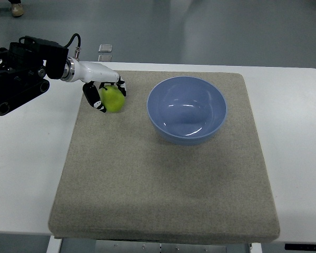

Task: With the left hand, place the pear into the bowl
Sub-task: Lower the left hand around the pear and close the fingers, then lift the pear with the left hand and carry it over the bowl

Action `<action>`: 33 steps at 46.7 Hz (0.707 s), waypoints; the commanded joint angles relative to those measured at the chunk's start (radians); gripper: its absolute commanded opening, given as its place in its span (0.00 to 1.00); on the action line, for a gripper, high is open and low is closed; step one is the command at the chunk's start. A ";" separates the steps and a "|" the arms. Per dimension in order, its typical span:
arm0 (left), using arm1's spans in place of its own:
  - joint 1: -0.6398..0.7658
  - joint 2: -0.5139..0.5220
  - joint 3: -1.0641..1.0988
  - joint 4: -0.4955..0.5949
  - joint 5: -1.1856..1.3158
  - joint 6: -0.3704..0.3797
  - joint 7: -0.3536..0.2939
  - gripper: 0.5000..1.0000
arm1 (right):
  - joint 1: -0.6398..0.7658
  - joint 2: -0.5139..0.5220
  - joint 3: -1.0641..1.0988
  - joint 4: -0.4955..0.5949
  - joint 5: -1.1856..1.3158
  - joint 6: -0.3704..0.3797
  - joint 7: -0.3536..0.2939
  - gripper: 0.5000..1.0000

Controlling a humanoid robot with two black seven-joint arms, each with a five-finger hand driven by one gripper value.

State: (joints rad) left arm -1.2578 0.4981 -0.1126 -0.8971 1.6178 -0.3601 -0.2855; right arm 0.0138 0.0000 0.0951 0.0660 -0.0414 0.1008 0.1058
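Note:
A yellow-green pear [113, 99] sits at the far left of the grey mat, wrapped by the fingers of my left hand [105, 94]. The hand's white and black fingers curl around the pear from above and from its left side. Whether the pear rests on the mat or is lifted just off it I cannot tell. A pale blue bowl [187, 108] stands empty to the right of the pear, about a hand's width away. My left arm comes in from the upper left edge.
The grey mat [163, 184] covers most of a white table [295, 132]. Beyond the table's far edge lie a small metal plate [106, 48] on the floor and a person's shoes [5, 9] at the top left corner.

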 commanded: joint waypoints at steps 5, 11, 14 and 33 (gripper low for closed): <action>-0.031 0.005 -0.048 -0.002 -0.007 0.001 -0.001 0.00 | 0.000 0.000 0.000 0.000 0.000 -0.001 -0.001 0.85; -0.069 -0.001 -0.071 0.003 -0.012 0.001 -0.001 0.00 | 0.000 0.000 0.000 0.000 0.000 0.000 0.000 0.85; -0.081 -0.001 -0.071 0.004 -0.019 0.001 -0.001 0.00 | 0.000 0.000 0.000 0.000 0.000 0.000 0.000 0.85; -0.132 -0.018 -0.076 -0.006 -0.068 0.036 -0.001 0.00 | 0.000 0.000 0.000 0.000 0.000 -0.001 0.000 0.85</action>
State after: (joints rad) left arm -1.3837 0.4805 -0.1860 -0.8975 1.5556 -0.3345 -0.2869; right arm 0.0139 0.0000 0.0951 0.0659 -0.0414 0.1008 0.1057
